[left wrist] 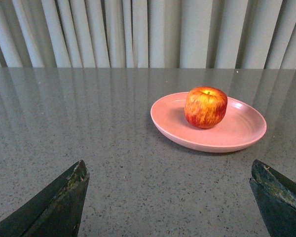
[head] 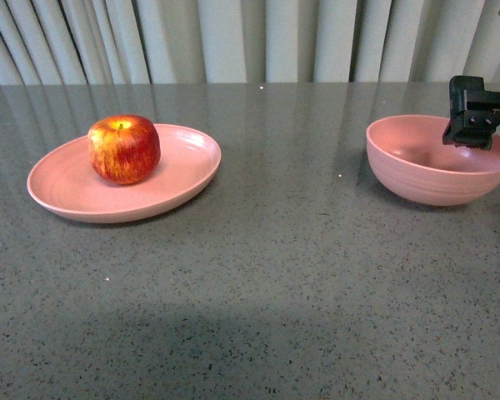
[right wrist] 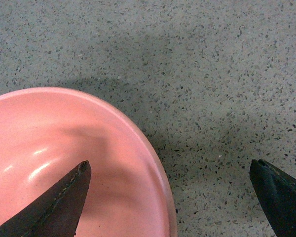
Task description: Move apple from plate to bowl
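- Resting stem-up on the plate [head: 67,190] at the left, the apple [head: 123,148] lies well apart from both pincers
- Ahead of the left gripper [left wrist: 167,165] the apple sits clear of the fingertips; jaws spread wide with nothing between them, the arm aimed low and level across the grey speckled table [head: 275,275]
- Above the far right rim of the bowl [head: 433,179] the right gripper [head: 471,127] points downward, jaws spread and straddling the rim, one finger over the interior, one outside
- Contents: plate holds the apple; bowl interior shows bare pink where visible
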### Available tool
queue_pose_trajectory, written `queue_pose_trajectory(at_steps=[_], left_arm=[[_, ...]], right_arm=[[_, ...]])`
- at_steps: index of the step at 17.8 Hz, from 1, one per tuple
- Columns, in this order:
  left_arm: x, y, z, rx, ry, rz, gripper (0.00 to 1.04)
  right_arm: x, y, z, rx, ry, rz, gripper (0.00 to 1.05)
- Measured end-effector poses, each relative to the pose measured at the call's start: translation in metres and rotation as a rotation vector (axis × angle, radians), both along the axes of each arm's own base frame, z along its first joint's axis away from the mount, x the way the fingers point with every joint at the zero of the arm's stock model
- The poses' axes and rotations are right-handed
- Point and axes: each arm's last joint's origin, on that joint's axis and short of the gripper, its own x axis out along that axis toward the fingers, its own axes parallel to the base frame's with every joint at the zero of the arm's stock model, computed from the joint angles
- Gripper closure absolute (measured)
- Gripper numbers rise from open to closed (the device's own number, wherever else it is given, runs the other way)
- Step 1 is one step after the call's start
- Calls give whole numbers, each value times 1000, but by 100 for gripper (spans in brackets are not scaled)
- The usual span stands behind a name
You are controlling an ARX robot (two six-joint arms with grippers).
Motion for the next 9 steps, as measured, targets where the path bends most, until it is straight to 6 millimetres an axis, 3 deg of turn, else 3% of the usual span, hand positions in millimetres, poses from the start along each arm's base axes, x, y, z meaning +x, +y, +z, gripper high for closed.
queue_pose_trajectory(at_steps=[9], left_arm=[[0,0,0,0,0,0,7]], right_arm=[[-1,1,-5,24,19,4,10]])
